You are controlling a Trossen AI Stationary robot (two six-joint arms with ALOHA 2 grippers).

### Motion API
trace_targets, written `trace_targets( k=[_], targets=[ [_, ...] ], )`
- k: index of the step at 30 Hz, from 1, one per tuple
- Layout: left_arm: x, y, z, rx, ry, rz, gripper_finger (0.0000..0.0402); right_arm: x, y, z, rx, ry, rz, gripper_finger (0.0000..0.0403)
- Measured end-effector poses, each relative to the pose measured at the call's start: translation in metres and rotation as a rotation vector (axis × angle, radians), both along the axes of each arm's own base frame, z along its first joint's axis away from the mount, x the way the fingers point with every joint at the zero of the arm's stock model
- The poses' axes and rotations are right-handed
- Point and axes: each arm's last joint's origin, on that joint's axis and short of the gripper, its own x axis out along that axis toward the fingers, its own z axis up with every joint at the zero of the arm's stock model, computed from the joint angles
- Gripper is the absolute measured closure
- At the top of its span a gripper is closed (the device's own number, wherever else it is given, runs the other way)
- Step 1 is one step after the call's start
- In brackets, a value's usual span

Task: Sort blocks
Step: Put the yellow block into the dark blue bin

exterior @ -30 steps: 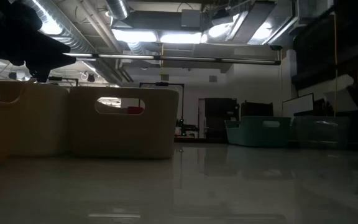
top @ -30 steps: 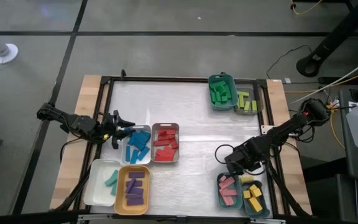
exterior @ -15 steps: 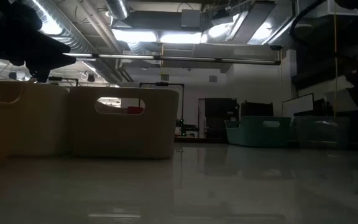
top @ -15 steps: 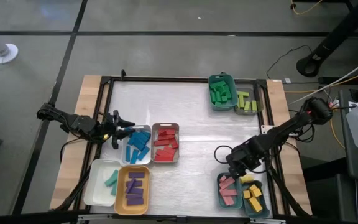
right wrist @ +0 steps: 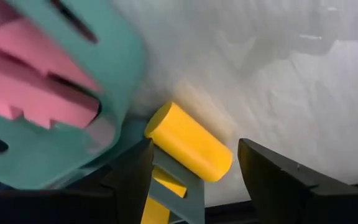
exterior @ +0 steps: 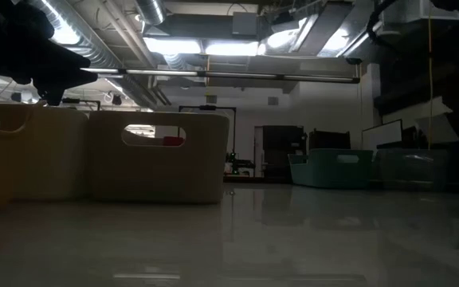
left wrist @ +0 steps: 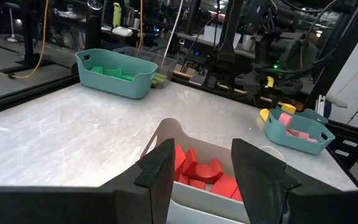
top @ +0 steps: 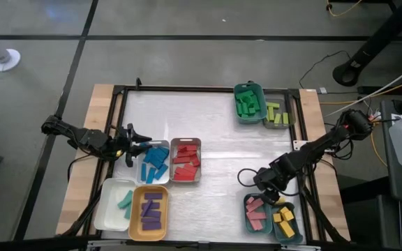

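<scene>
Blocks lie sorted by colour in trays: blue (top: pixel 155 164), red (top: pixel 185 160), teal-coloured (top: pixel 125 202), purple (top: pixel 150 211), green (top: pixel 247 103), lime (top: pixel 276 113), pink (top: pixel 255 213) and yellow (top: pixel 285 222). One loose yellow block (right wrist: pixel 188 144) rests against the far rim of the yellow blocks' teal tray (right wrist: pixel 114 93). My right gripper (top: pixel 265 187) hangs open above it, pointing steeply down, a finger on either side and apart from it. My left gripper (top: pixel 137 143) waits open and level over the blue tray, facing the red blocks (left wrist: pixel 197 174).
Trays stand in pairs: blue and red mid-left, white (top: pixel 110 209) and orange (top: pixel 137 222) near left, green and lime at the far right, pink and yellow near right. The table's middle (top: pixel 215 132) is bare. A black frame (top: pixel 208 89) borders the table.
My right gripper has rolled about the line it points along, staying above the loose yellow block by the yellow tray. Its fingers have kept the same gap.
</scene>
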Motion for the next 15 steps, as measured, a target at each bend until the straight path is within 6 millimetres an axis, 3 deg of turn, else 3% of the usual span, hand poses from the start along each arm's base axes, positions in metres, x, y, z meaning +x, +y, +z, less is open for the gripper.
trace_targets(
  k=[7, 15],
  targets=[
    [0.0, 0.0, 0.0, -0.023, -0.004, 0.002, 0.0254, -0.007, 0.018, 0.001, 0.026, -0.074, 0.132, 0.0166],
    [0.0, 0.0, 0.0, -0.044, -0.009, 0.014, 0.0254, -0.014, 0.026, 0.0, -0.052, -0.11, 0.143, 0.0166]
  ],
)
